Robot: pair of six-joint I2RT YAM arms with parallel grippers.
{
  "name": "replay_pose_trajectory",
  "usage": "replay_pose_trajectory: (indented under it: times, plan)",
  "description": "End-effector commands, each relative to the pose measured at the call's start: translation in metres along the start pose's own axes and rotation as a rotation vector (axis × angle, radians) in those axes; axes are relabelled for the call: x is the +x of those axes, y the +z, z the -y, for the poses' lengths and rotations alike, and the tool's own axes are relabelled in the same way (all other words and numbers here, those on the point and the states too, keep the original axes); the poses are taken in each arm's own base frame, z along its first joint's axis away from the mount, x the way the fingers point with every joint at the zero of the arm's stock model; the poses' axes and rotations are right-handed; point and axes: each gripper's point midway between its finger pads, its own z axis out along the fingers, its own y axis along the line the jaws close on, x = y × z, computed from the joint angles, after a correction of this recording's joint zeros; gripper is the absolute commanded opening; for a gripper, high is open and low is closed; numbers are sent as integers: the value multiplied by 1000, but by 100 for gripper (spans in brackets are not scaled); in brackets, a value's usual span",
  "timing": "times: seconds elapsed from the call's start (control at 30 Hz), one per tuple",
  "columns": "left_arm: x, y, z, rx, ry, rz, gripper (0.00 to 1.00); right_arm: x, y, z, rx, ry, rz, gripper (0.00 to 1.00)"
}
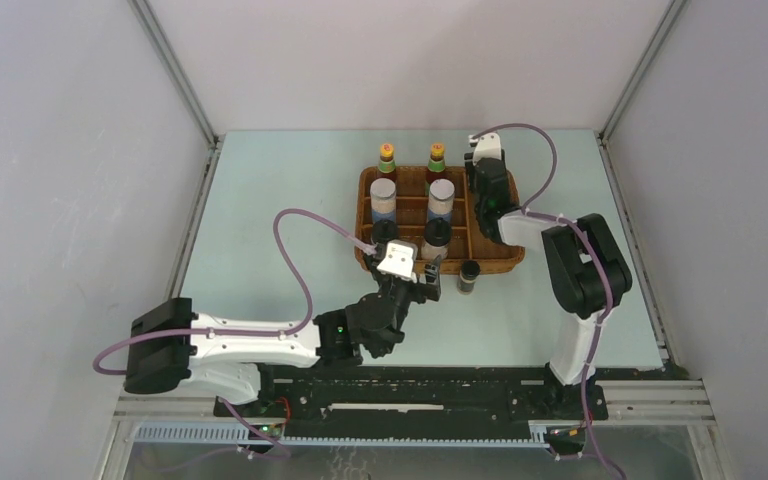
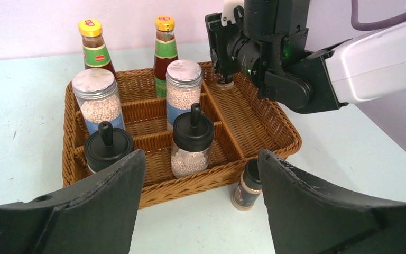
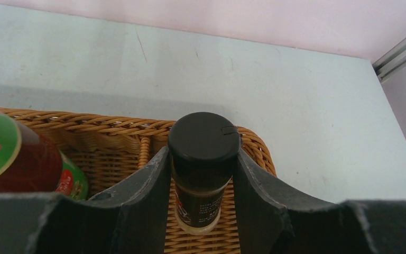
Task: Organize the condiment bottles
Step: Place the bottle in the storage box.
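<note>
Pale green table (image 1: 260, 200) boxed in by white walls, with the wicker tray (image 2: 291, 138) near the far edge and well off the left one. The right arm reaches over the tray's far right corner, right gripper (image 3: 201, 152) clamped on a tiny dark bottle (image 3: 203, 138) upright in that compartment. The left gripper (image 2: 201, 156) hovers high at the tray's near edge, jaws wide apart. A second tiny bottle (image 2: 248, 185) stands on the table just beside that edge.

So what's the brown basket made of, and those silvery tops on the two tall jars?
The basket looks like woven wicker or rattan: tan strands cross in a matte weave. The jar tops look like foil or thin metal, dull silver and slightly crinkled; I can't tell which.
</note>
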Motion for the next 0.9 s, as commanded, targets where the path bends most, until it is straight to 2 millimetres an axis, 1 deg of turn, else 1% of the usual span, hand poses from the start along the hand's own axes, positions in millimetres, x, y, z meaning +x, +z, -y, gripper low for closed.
replay_pose_trajectory:
  times: [0.0,0.07,0.27,0.47,0.67,0.87]
  plan:
    - [-11,-2,-6,-9,-84,30,82,-44,15,10,48,46,129,0]
    - [-11,-2,-8,-11,-85,30,82,-41,20,10,50,52,122,0]
    - [-11,-2,-11,-11,-90,31,82,-40,35,15,50,62,118,0]
    - [-11,0,-15,-19,-85,32,82,-27,45,16,47,67,87,0]
    - [-11,3,-18,-23,-87,34,82,-13,47,11,39,79,48,0]
    - [-10,3,-19,-24,-87,33,82,-5,47,8,33,88,21,0]
